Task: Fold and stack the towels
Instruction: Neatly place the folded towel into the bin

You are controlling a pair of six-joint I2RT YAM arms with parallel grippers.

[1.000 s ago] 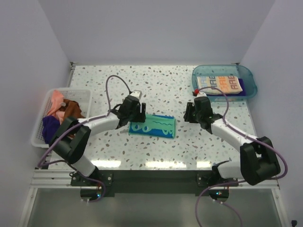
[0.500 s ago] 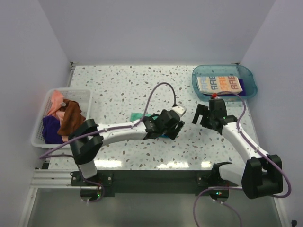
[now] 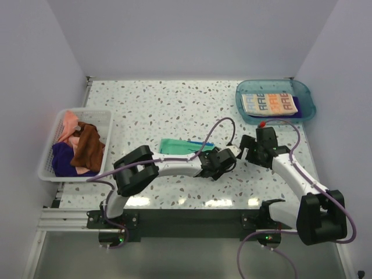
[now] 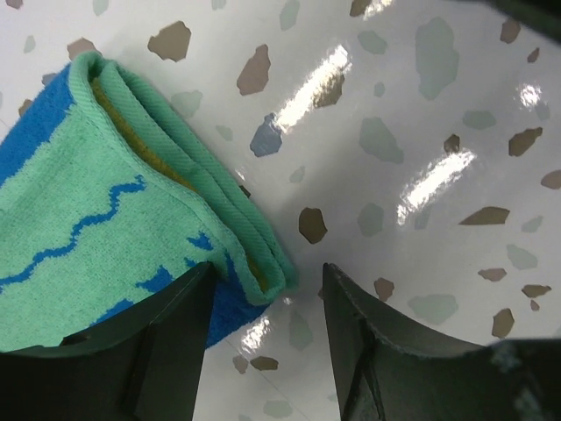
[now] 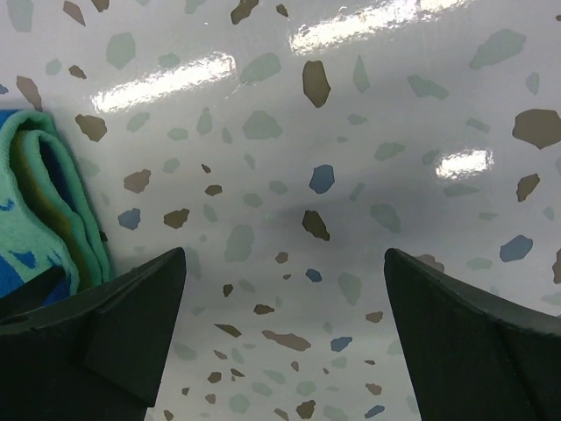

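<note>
The folded green-and-blue crocodile towel (image 3: 180, 146) lies flat mid-table. My left gripper (image 3: 228, 156) sits low at its right end. In the left wrist view the towel's folded corner (image 4: 105, 210) reaches into the gap of my left gripper (image 4: 267, 274), against the left finger (image 4: 166, 342); the jaws stand apart. Just to the right, my right gripper (image 3: 251, 148) hangs wide open over bare table (image 5: 285, 254), and the towel's edge (image 5: 35, 202) shows beside its left finger. A white RABBIT towel (image 3: 269, 103) lies folded on a purple one (image 3: 292, 115).
The folded towels rest in a blue tray (image 3: 308, 102) at the back right. A white basket (image 3: 49, 163) at the left edge holds pink (image 3: 70, 124), brown (image 3: 87, 145) and purple (image 3: 61, 157) towels. Cables loop over both arms.
My left arm swept right, from the towel's left end to its right end. The right gripper opened wide and shifted slightly away from the towel.
</note>
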